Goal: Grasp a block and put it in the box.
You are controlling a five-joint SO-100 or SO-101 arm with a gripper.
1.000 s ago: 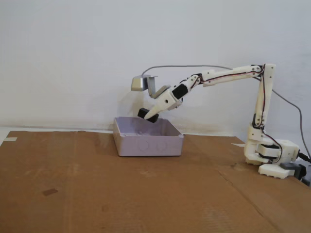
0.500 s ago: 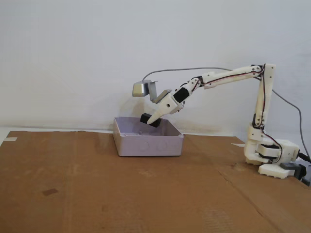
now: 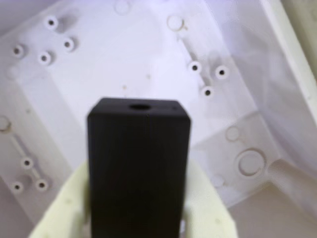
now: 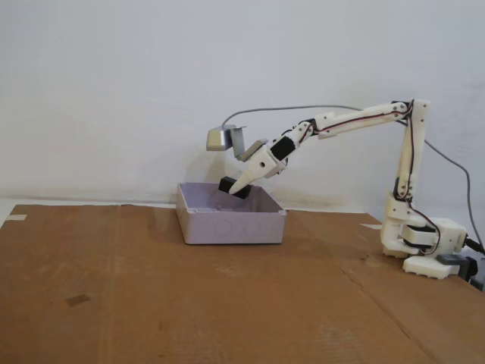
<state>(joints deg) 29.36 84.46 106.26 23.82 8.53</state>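
Note:
The black block (image 3: 138,148) fills the middle of the wrist view, clamped between the two pale fingers (image 3: 62,210) of my gripper (image 3: 138,173). Behind it lies the lilac-grey floor of the box (image 3: 104,64), with round marks and screw holes. In the fixed view the gripper (image 4: 236,189) points down and left, shut on the block (image 4: 228,185). The block hangs just inside the top of the box (image 4: 227,227), above its floor and between its walls.
The box stands on brown cardboard (image 4: 151,303) that covers the table. The arm's base (image 4: 420,243) sits at the right edge, with a grey cable running off behind it. A white wall stands close behind the box.
Over the last second the gripper dropped slightly with the block, down to the box's rim. Nothing has visibly moved in the last half second.

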